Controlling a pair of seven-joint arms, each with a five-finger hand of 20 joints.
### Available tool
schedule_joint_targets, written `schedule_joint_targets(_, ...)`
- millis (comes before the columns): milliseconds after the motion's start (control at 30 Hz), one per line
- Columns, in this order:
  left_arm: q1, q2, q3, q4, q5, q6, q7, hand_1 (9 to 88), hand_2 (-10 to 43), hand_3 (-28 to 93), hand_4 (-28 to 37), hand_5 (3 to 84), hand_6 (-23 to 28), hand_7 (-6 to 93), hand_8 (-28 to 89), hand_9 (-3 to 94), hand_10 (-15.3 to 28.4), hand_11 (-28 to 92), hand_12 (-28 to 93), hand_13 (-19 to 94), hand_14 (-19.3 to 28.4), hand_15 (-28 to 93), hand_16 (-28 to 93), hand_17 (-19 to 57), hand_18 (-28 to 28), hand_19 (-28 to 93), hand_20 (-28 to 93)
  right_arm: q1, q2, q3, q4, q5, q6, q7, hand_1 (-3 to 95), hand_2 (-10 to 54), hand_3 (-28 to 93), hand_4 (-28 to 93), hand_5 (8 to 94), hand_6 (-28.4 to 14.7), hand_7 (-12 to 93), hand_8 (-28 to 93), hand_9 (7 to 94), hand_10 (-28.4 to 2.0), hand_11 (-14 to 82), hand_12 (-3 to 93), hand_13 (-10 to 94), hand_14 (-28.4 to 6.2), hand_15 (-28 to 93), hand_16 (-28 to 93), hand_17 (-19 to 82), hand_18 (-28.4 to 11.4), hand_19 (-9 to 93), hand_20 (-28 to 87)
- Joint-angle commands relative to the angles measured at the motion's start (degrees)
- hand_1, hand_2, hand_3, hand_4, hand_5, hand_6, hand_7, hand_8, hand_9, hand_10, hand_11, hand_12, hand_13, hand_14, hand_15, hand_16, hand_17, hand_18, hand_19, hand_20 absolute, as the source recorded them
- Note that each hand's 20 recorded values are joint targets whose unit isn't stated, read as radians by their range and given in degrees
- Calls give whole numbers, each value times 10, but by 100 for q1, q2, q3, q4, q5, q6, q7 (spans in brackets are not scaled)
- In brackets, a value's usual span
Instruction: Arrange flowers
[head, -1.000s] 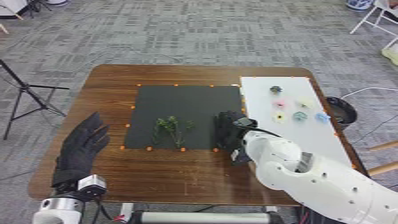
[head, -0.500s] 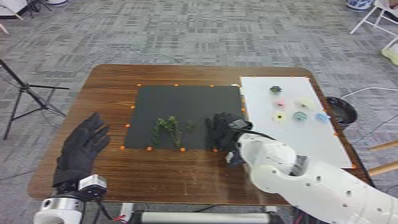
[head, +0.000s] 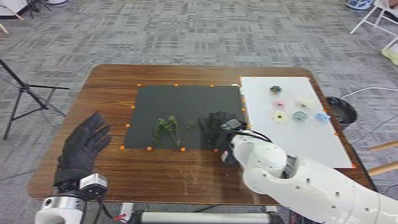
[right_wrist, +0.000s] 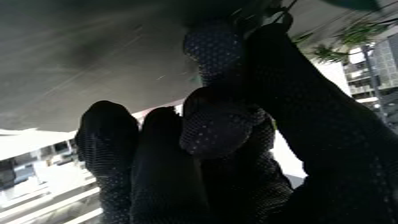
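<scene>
Right hand (head: 214, 129) shifts left over black mat (head: 178, 102), nearer green sprigs (head: 169, 123).
Fingers pinch leafy stem (right_wrist: 354, 4), probably for placing; left hand (head: 82, 147) open, near left of surface (head: 195, 175).

"How many flower heads (head: 279, 117) do you make it?"

"Six. And green sprigs (head: 172, 131)?"

"More than one, but they're tangled; I can't tell the number."

"Hands, two: one left hand (head: 82, 150), one right hand (head: 211, 131)."

"Then one dark mat (head: 182, 102), one white sheet (head: 311, 142), one table (head: 178, 175)."
</scene>
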Motion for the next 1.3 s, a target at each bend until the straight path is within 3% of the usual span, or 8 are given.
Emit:
schedule_joint_targets(33, 157, -32, -59, -49, 17, -56, 33, 241, -32, 701, -269, 278, 23, 201, -90, 208, 103, 195, 201, 168, 127, 273, 67, -106, 193, 367, 147, -123, 89, -54, 161, -159, -169, 346, 450, -95, 810, -207, 816, -6, 432, 183, 882, -67, 592, 433, 850, -43, 841, 404, 504, -211, 932, 575)
schedule_joint_targets(567, 85, -60, -30, -21, 35, -56, -19, 242, -33, 700, -270, 278, 23, 200, -90, 208, 103, 195, 201, 168, 126, 274, 68, -106, 194, 367, 147, -269, 126, 177, 20, 29, -270, 386, 441, -95, 796, -189, 828, 1, 422, 186, 892, -63, 590, 431, 859, -40, 840, 404, 519, -212, 932, 582)
schedule_joint_targets(667, 91, -55, -42, -27, 38, -47, -20, 242, -32, 700, -270, 277, 23, 200, -89, 208, 102, 194, 201, 168, 126, 274, 68, -106, 193, 366, 147, -292, 174, 237, -49, 10, -245, 364, 373, -95, 784, -237, 828, 6, 383, 154, 892, -62, 578, 439, 857, -40, 835, 415, 520, -213, 932, 583)
schedule_joint_targets(733, 90, -56, -40, -25, 37, -38, -25, 242, -32, 701, -269, 278, 22, 200, -89, 208, 102, 195, 201, 168, 126, 274, 68, -106, 193, 367, 147, -313, 201, 285, -97, -60, -254, 330, 305, -95, 790, -247, 825, 6, 388, -23, 889, -63, 571, 442, 855, -39, 831, 423, 519, -213, 932, 586)
schedule_joint_targets(800, 109, -62, -49, -31, 32, -39, -18, 241, -32, 701, -269, 277, 23, 200, -89, 208, 102, 195, 201, 168, 126, 274, 68, -106, 193, 366, 147, -299, 228, 276, -143, -113, -185, 337, 264, -95, 779, -250, 820, 2, 386, -86, 885, -65, 567, 442, 852, -38, 830, 426, 518, -214, 932, 587)
schedule_joint_targets(1100, 139, -73, -62, -49, 42, -27, -5, 243, -32, 699, -270, 278, 23, 201, -90, 209, 103, 196, 201, 168, 127, 276, 67, -106, 194, 367, 147, -395, 359, 711, -376, -297, -106, 333, 173, -77, 746, -264, 813, -6, 369, -97, 879, -72, 557, 438, 845, -40, 825, 427, 511, -215, 932, 589)
schedule_joint_targets(1167, 129, -72, -62, -45, 34, -36, 9, 242, -31, 699, -269, 278, 23, 200, -90, 209, 103, 197, 201, 168, 127, 276, 67, -106, 194, 367, 147, -362, 544, 920, -462, -304, 35, 331, 160, -66, 743, -264, 787, -15, 358, -95, 854, -84, 553, 438, 821, -52, 823, 428, 480, -217, 932, 577)
schedule_joint_targets(1300, 177, -59, -87, -64, 28, -13, 53, 242, -31, 699, -269, 278, 23, 199, -89, 208, 103, 196, 200, 168, 126, 275, 67, -106, 194, 367, 147, -429, 1179, 1466, -596, -281, 251, 54, 186, -63, 749, -265, 634, -42, 318, -97, 704, -128, 478, 370, 689, -94, 805, 384, 342, -226, 897, 489)
